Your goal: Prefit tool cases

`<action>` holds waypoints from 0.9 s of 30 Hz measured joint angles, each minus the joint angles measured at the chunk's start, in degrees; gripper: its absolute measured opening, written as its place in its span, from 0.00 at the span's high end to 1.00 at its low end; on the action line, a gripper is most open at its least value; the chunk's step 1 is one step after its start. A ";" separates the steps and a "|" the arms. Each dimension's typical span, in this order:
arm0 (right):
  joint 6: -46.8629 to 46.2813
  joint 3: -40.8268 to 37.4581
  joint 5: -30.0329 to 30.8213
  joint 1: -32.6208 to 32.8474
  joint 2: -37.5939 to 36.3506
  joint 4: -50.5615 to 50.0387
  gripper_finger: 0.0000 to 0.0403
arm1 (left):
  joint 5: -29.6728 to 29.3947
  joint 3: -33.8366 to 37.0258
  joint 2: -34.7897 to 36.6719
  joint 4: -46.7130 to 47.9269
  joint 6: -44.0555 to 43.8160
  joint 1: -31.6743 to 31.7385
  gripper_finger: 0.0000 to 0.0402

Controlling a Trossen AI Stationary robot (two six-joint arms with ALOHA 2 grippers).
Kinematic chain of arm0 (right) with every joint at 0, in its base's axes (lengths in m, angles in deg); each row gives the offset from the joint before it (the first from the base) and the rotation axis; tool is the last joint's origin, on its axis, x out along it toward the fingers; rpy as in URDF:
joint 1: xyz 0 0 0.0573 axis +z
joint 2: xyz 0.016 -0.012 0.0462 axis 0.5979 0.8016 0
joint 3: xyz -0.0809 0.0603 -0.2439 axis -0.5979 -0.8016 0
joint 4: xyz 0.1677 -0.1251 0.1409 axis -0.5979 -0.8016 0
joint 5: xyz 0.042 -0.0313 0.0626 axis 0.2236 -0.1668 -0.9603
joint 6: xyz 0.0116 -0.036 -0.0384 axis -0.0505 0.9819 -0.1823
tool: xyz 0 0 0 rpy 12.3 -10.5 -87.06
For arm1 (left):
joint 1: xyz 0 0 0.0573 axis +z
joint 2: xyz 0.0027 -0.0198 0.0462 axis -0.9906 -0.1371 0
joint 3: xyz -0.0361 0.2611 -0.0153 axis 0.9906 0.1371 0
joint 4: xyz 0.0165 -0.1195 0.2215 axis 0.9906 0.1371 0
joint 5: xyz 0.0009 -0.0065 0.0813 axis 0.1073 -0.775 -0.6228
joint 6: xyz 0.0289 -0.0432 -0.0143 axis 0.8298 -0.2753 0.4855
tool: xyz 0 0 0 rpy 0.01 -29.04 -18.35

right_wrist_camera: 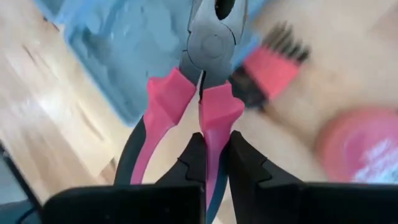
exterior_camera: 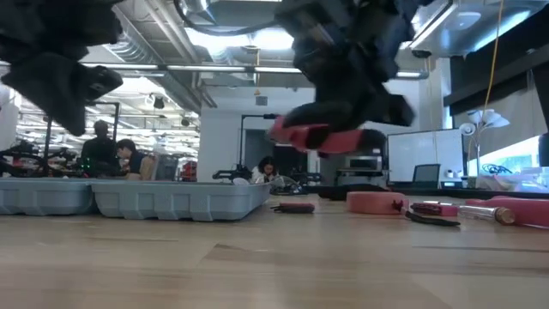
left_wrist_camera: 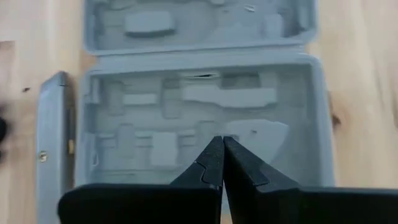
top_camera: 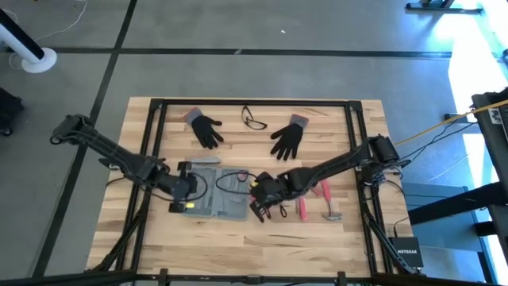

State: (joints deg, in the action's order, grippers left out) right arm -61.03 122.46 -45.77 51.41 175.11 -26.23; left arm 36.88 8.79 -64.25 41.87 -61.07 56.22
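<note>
Tool case (top_camera: 216,199) lies open; right end effector (right_wrist_camera: 211,152) pinches pink-handled pliers (right_wrist_camera: 205,93).

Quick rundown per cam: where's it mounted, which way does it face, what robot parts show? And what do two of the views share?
High: overhead, straight down on the table; both arms, left gripper, right gripper.
Low: table height, level toward the room; both grippers overhead.
Left wrist: over the open tool case; own shut fingers.
Right wrist: own fingers clamp one handle of the pink-handled pliers.
Shared: low and right wrist both show the lifted pliers; the case appears in all four.
</note>
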 joint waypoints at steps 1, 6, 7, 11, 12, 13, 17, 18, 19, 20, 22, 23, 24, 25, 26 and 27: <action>1.07 0.40 0.21 -0.84 0.00 0.00 0.93 | 0.07 0.00 -0.06 0.02 -0.22 -0.89 1.00; 9.15 4.53 0.94 -5.61 0.00 0.61 0.93 | 1.88 0.91 -0.08 -2.63 -4.47 -5.53 1.00; 11.32 5.50 0.28 -6.60 0.10 0.64 0.93 | 1.96 1.40 -0.08 -4.43 -5.59 -6.36 1.00; 17.10 7.61 -3.13 -10.42 1.35 0.37 0.93 | 0.63 3.55 -1.21 -11.21 -9.07 -7.51 1.00; 18.18 7.60 -4.03 -11.24 1.56 0.31 0.93 | 0.08 4.01 -2.05 -11.86 -10.62 -7.51 1.00; 19.26 7.57 -4.54 -12.04 1.65 0.27 0.93 | -0.25 4.27 -2.95 -12.04 -12.61 -7.49 1.00; 22.83 7.68 -7.21 -14.81 1.96 -0.02 0.93 | -1.75 4.33 -6.81 -13.70 -22.48 -8.30 1.00; 23.76 7.68 -7.55 -15.24 2.24 -0.11 0.93 | -1.91 4.33 -7.73 -15.38 -23.85 -8.99 1.00; 24.07 7.68 -7.51 -15.59 2.64 0.45 0.93 | -2.19 4.32 -8.59 -17.36 -24.74 -9.77 1.00; 24.24 7.68 -7.60 -16.02 2.85 0.96 0.93 | -2.47 4.31 -9.29 -19.02 -25.52 -10.53 1.00; 24.37 7.66 -8.28 -16.60 2.93 0.65 0.93 | -3.43 4.31 -10.89 -21.86 -28.30 -11.60 1.00; 24.37 7.66 -8.56 -16.76 2.95 1.06 0.93 | -3.93 4.31 -11.75 -22.99 -29.88 -11.99 1.00; 24.43 7.67 -8.70 -16.79 2.95 1.77 0.93 | -4.66 4.26 -12.64 -23.29 -31.47 -12.43 1.00; 24.93 7.68 -8.90 -17.07 2.99 2.30 0.93 | -4.99 4.26 -13.62 -23.36 -33.09 -12.64 1.00; 25.22 7.68 -9.41 -17.05 3.04 2.56 0.93 | -5.08 4.26 -14.68 -23.54 -34.75 -12.65 1.00; 25.15 7.68 -10.18 -17.03 3.12 2.86 0.93 | -5.12 4.26 -15.64 -23.60 -36.44 -12.66 1.00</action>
State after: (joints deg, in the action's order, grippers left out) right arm -35.88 130.14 -55.94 34.37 178.24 -23.37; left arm 31.76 13.06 -79.90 18.27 -97.51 43.56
